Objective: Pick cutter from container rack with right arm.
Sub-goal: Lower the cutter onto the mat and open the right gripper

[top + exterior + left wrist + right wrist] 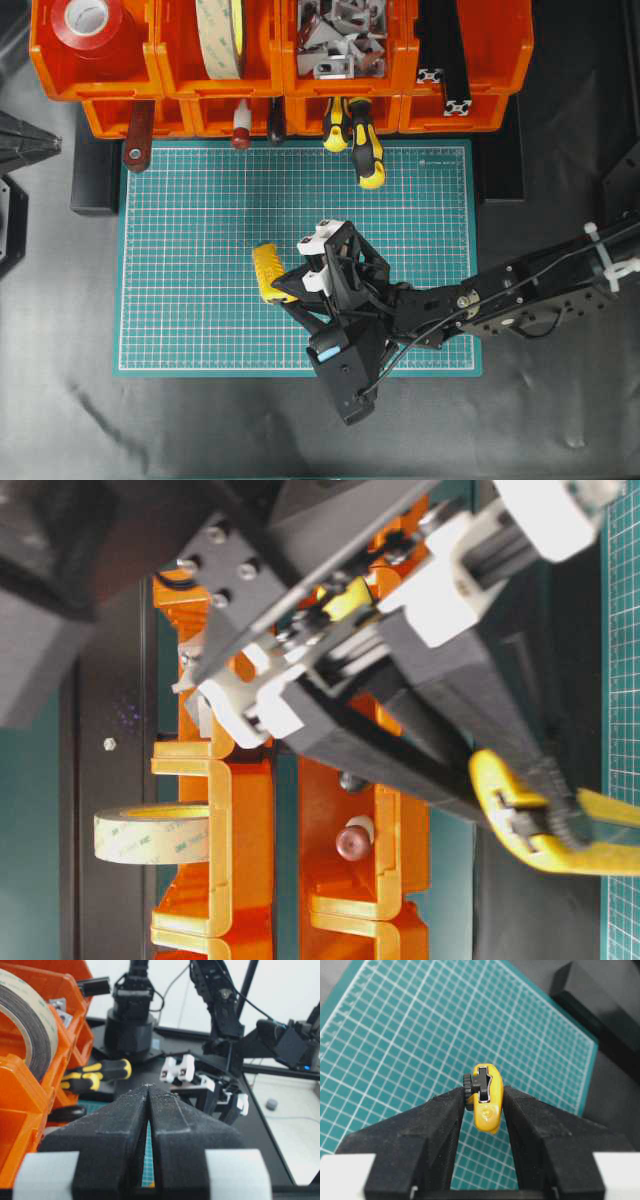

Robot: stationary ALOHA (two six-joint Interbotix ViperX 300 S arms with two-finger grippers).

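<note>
Nearest the front edge of the worktop [60, 400], the right gripper [482, 1102] is clamped on the cutter [485, 1097], its two black fingers pressing the slim yellow body from either side, knob end facing the wrist camera. The overhead view shows the cutter held over the green cutting mat [200, 250], well clear of the bins, so the pick itself looks done; gripping it across the narrow flanks probably keeps it from twisting. The left gripper [149, 1091] has its jaws pressed together on nothing, off to the side. Farther back, the container rack [160, 90] holds red tape [88, 20], a roll of double-sided tape [222, 35], metal brackets [340, 40] and black extrusion [445, 50] above; yellow-and-black screwdrivers [355, 135] jut from the lower tier.
</note>
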